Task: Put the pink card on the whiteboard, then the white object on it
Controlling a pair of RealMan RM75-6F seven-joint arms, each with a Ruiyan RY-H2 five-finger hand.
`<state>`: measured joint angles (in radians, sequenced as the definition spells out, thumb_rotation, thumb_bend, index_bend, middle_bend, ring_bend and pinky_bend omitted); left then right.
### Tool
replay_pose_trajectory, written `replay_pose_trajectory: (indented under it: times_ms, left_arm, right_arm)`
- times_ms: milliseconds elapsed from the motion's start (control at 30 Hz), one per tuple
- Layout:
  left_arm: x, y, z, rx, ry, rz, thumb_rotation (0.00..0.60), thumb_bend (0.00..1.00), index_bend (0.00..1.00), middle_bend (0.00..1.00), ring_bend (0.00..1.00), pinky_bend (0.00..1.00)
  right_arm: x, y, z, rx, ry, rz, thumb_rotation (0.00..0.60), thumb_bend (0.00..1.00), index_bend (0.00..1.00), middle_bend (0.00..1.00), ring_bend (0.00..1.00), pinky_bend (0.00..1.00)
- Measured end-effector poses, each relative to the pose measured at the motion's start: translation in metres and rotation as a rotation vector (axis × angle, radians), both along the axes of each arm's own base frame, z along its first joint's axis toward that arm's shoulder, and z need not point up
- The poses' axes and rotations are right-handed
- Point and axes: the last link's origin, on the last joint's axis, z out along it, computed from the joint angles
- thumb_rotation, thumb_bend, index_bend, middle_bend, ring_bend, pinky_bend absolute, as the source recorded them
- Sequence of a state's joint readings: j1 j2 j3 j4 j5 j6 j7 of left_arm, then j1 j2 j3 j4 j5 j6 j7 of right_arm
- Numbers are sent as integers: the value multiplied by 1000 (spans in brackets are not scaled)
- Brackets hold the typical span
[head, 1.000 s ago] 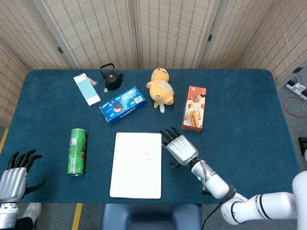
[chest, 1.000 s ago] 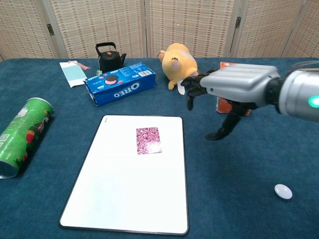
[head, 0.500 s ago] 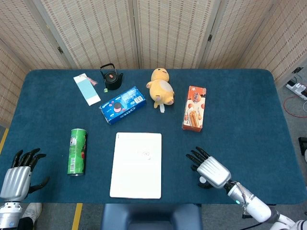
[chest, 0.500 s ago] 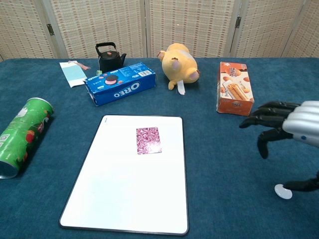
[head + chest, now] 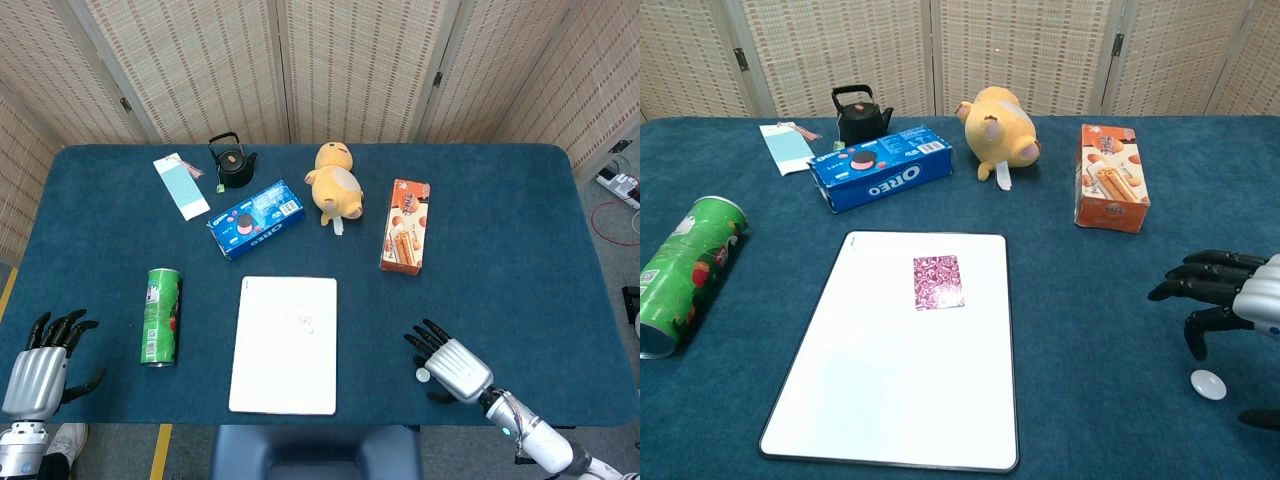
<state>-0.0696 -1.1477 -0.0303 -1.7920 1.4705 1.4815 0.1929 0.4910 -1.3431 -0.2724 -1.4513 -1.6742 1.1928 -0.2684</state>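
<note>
Your right robot hand (image 5: 1230, 300) hangs over the near right part of the blue counter (image 5: 1090, 300), with its dark fingers (image 5: 1190, 290) spread apart and nothing in them. The small white object (image 5: 1208, 384) lies on the counter just under those fingers, and you cannot tell if any finger touches it. Your left robot hand (image 5: 38, 368) sits at the near left edge, off to the side, fingers apart and holding nothing. The pink card (image 5: 938, 282) lies flat on the whiteboard (image 5: 890, 400), in its top half. The whiteboard lies in the middle of the counter, well apart from the white object. A green can (image 5: 685, 272) lies on its side to the left of the whiteboard. Behind the board you have a blue cookie box (image 5: 882, 166), a black teapot (image 5: 861, 116), a yellow plush toy (image 5: 997, 128) and an orange snack box (image 5: 1110, 178). A light blue card (image 5: 786, 146) lies beside the teapot.
</note>
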Motion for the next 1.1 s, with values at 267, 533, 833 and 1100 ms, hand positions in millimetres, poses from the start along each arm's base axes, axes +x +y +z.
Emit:
replay_pose_trajectory:
  times_ms: [267,533,833,1100]
  left_arm:
    - [-5,-1,1,2,-5,13,600,297,273,169,181,0]
    - [-5,-1,1,3,-8,13,600,297,273,169,181,0]
    - [-6,-1,1,2,-6,19,600,296,273,169,181,0]
    - [-7,-1,0,0,-6,23,600,296,272,169,180,0]
  right_arm:
    - [-6,-6,-12,5,25,-11,445,254,463,157,75,0]
    - [-9,-13,-15,-4,26,-30,441,255,463,157,76,0]
    - [-8,-15,-18,8,29,-36,444,328,464,157,76,0]
    - [-7,-14,-18,13,25,-35,443,401,491,171,84,0]
